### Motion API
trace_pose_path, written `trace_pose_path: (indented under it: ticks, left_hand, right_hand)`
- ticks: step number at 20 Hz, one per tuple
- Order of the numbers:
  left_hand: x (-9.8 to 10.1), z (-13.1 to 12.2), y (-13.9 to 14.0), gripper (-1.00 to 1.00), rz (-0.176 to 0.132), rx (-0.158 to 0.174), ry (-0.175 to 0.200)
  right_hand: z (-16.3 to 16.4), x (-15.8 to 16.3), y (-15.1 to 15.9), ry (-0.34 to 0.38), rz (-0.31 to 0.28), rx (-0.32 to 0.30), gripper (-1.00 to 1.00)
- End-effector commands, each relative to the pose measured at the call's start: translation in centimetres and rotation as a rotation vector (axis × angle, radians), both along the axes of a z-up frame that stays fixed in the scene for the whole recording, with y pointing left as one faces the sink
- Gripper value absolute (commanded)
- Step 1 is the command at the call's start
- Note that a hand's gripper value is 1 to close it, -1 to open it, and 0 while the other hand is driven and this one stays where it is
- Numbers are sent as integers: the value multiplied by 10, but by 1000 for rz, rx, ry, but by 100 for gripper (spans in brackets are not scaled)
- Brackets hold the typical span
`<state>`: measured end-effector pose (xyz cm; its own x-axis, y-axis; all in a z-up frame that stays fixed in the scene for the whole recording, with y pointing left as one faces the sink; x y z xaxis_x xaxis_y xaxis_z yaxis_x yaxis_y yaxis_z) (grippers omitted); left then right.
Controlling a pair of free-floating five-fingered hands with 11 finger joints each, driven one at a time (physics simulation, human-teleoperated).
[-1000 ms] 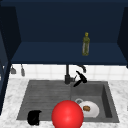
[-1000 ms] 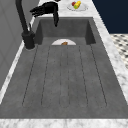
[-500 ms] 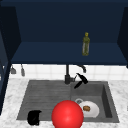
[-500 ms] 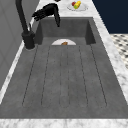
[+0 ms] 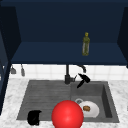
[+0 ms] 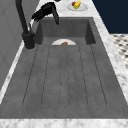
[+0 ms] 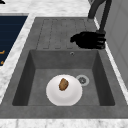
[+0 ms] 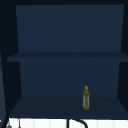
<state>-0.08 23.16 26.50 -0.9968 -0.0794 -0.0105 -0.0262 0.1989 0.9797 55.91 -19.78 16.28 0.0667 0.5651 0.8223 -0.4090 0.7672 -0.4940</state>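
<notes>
My right hand [image 5: 84,79] hovers over the back edge of the sink basin, just right of the black faucet [image 5: 67,75]. Its fingers are relaxed and hold nothing. The right side view has this hand [image 7: 88,40] beside the faucet [image 7: 100,15], above the basin's far wall. From the left, the same hand [image 6: 46,12] hangs over the basin's back corner. A white plate [image 7: 72,96] with a brown piece of food [image 7: 63,84] lies on the basin floor. My left hand [image 5: 34,117] floats at the drainboard's front left corner.
A large red ball [image 5: 67,115] sits at the sink's front edge, left of the plate [image 5: 93,111]. A yellow-green bottle [image 8: 86,98] stands on the lower cabinet shelf. A plate of fruit [image 6: 77,5] rests on the counter beyond the basin. The drain [image 7: 82,80] lies behind the plate.
</notes>
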Motion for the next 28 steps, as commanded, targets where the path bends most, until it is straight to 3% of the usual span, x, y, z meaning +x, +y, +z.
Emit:
trace_pose_path:
  ticks: [1,3,5,9,20,24,28]
  left_hand:
    - [0,0,0,0,0,0,0]
    - [0,0,0,0,0,0,0]
    - [0,0,0,0,0,0,0]
    - [0,0,0,0,0,0,0]
    - [0,0,0,0,0,0,0]
    - [0,0,0,0,0,0,0]
    - [0,0,0,0,0,0,0]
  right_hand:
    - [7,19,-5,16,-43,-18,-100]
    - [2,30,-5,25,-42,-7,-100]
    - [-6,36,-4,125,-12,14,-100]
    - [-19,57,-4,139,6,-12,-100]
    - [-33,101,4,318,53,-41,-100]
    - [-25,118,10,394,81,-116,-100]
    - [-23,132,22,392,69,-191,-100]
